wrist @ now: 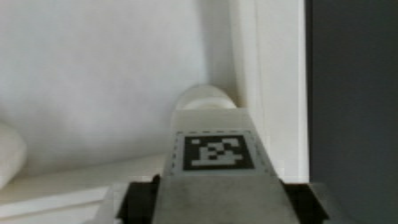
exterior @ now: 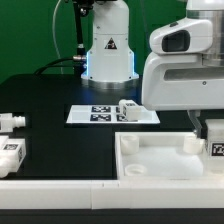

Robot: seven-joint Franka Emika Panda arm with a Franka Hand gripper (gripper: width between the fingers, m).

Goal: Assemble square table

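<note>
My pincer [wrist: 217,196] clamped on held leg [wrist: 217,150], tag facing my wrist camera. Leg tip just past my fingers, over square top [wrist: 89,85], beside its raised rim; contact unclear. Farther off: spare leg [exterior: 128,110] on marker board [exterior: 92,115]. Farthest: two loose legs [exterior: 10,122].

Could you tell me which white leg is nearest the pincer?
The leg at the exterior view's right edge, gripped in the pincer; the others lie on the marker board and far left.

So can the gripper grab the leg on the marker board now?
Probably not yet: the gripper looks shut on another leg over the tabletop. Nothing covers the marker-board leg.
</note>
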